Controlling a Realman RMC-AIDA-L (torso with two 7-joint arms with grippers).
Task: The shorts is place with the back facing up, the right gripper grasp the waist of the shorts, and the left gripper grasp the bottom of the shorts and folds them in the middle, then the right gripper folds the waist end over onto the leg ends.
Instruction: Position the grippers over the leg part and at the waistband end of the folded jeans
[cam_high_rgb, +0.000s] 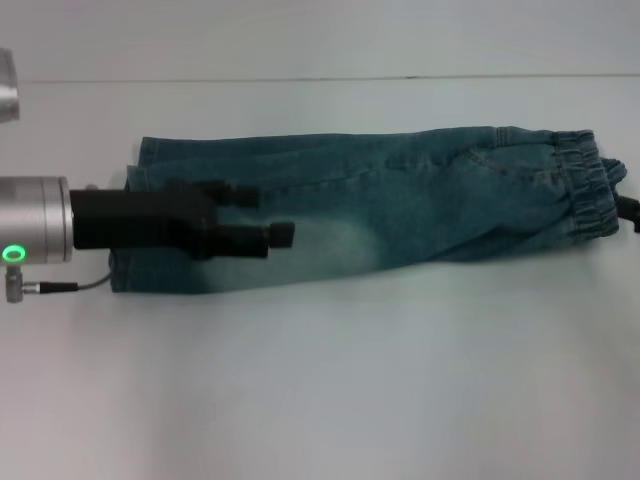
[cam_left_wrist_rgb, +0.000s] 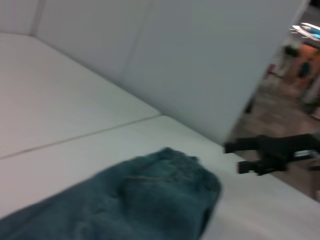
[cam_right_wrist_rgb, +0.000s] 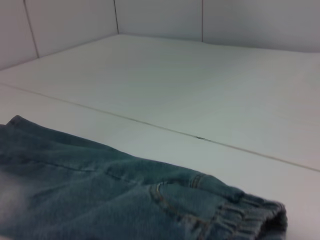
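White table (cam_high_rgb: 320, 400), grey wall behind: denim shorts (cam_high_rgb: 400, 205) folded lengthwise, waist right, legs left; left gripper (cam_high_rgb: 262, 214) open above leg ends, holding nothing; right gripper (cam_left_wrist_rgb: 239, 157) off right, fingers apart; soft, limp, grab elastic waistband.

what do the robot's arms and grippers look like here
The left arm is a silver metal cylinder with a glowing green ring light and a thin grey cable near its end. Its left gripper is matte black and blocky, with two straight, square-tipped fingers. The right gripper, seen best from the left wrist view, is likewise black with two prong-like fingers. A second silver cylinder shows at the head view's edge.
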